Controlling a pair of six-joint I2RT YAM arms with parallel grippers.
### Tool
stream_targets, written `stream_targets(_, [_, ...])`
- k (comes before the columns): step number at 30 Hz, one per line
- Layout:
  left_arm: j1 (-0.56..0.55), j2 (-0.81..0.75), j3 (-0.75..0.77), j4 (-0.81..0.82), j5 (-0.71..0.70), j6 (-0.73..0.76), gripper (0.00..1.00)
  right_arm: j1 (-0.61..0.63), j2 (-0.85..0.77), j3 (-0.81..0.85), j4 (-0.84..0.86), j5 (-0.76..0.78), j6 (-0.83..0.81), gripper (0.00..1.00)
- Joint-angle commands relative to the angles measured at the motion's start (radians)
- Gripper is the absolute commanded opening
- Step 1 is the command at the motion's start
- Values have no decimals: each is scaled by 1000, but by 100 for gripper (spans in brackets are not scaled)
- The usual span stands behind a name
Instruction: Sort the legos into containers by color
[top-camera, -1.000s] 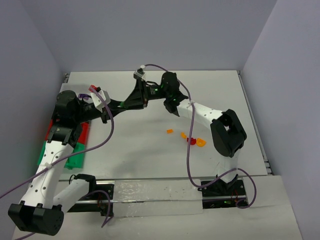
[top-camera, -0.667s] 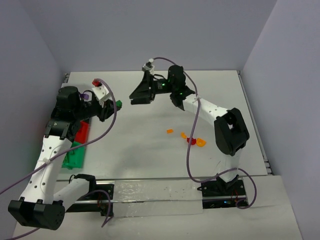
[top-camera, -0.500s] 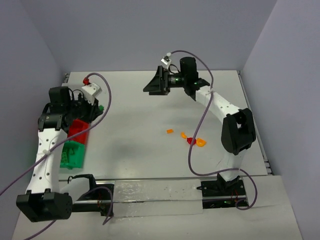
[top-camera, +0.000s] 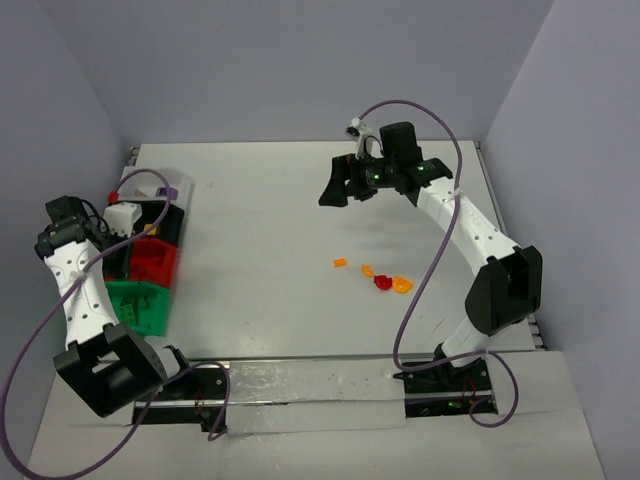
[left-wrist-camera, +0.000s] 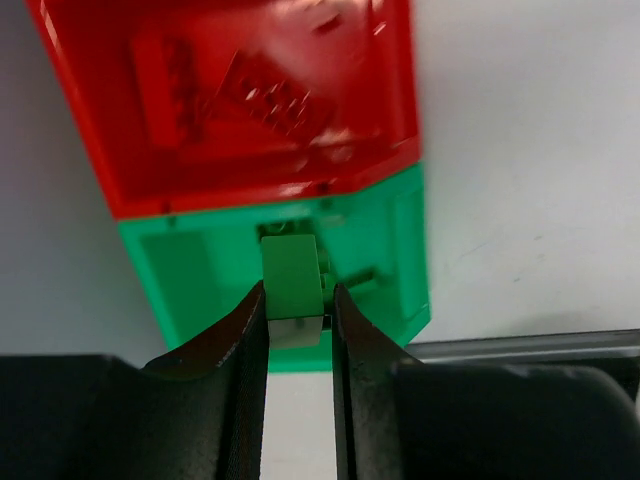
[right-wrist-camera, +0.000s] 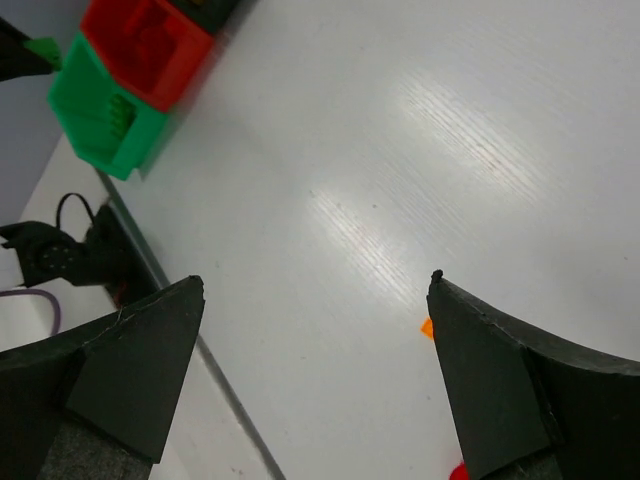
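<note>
I am holding a green lego pinched in the left gripper, jaws narrowly apart, over the green bin. Its long axis is running toward the red bin beyond. The brick is hiding the bin floor beneath it. The right gripper is standing fully spread and empty, nearer the loose legos.

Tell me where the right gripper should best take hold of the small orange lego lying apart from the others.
Probably its two opposite sides, from straight above. The orange lego lies low on the table, apart from the other pieces, so both sides are free; the right gripper stands open.
</note>
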Motion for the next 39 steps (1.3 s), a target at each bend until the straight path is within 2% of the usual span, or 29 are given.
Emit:
stream_targets(1, [36,22,-30,-2,-157,16,0,-20,-46,-34,-43,61,-76,100])
stream_targets(5, [75,48,-71,53,-208,-3,2,-22,-46,-35,-55,64,-85,100])
stream_targets(7, [93,61,-85,77,-220,-9,9,-22,-46,-29,-73,65,-97,100])
stream_targets(12, [103,76,-113,124,-254,-13,17,-22,-59,-28,-102,91,-114,100])
stream_targets(18, [105,111,-126,137,-258,-10,41,-22,-72,-35,-142,135,-166,100])
stream_targets(19, [105,111,-126,131,-251,-7,47,-22,-72,-32,-143,148,-167,100])
stream_targets(20, [105,110,-109,117,-238,-5,56,-22,-76,-30,-175,173,-198,100])
stream_targets(24, [105,109,-65,72,-194,17,64,-23,-89,-48,-255,246,-297,100])
stream_targets(26, [105,108,-29,41,-182,30,66,-24,-99,-79,-330,301,-404,100])
stream_targets(30, [105,76,77,-24,-64,65,69,-24,-108,-224,-431,479,-576,97])
stream_targets(32, [105,54,135,-55,69,72,70,-22,-103,-291,-440,522,-606,94])
stream_targets(39, [92,-43,233,-24,352,2,71,-16,-49,-448,-350,596,-577,90])
